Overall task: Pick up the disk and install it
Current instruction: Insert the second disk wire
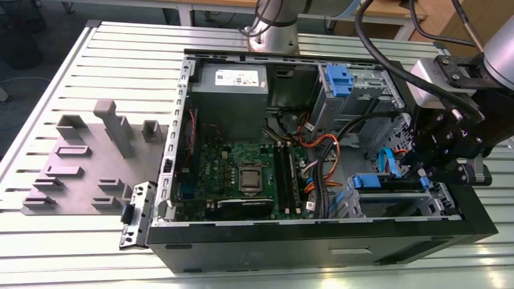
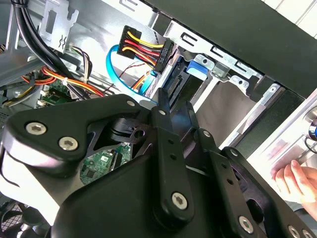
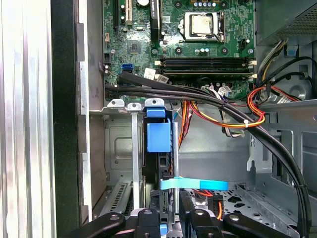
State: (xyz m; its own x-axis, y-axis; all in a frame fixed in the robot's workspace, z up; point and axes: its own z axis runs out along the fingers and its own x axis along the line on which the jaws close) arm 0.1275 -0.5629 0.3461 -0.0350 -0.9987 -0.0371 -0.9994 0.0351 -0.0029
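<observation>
The disk stands on edge in the lower drive bay of the open computer case, with its blue plastic end pointing toward the motherboard. In the exterior view the disk lies in the bay at the case's front right. My gripper is at the disk's outer end, the black fingers just off it, not shut on it. In the exterior view the gripper hangs over the right end of that bay. The second wrist view shows the disk just beyond the black fingers.
A blue flat cable crosses beside the disk, and black and orange cable bundles run above the bay. Another blue-fronted unit sits in the upper bay beside the grey power-supply box. A person's hand rests outside the case. A grey fixture lies on the table.
</observation>
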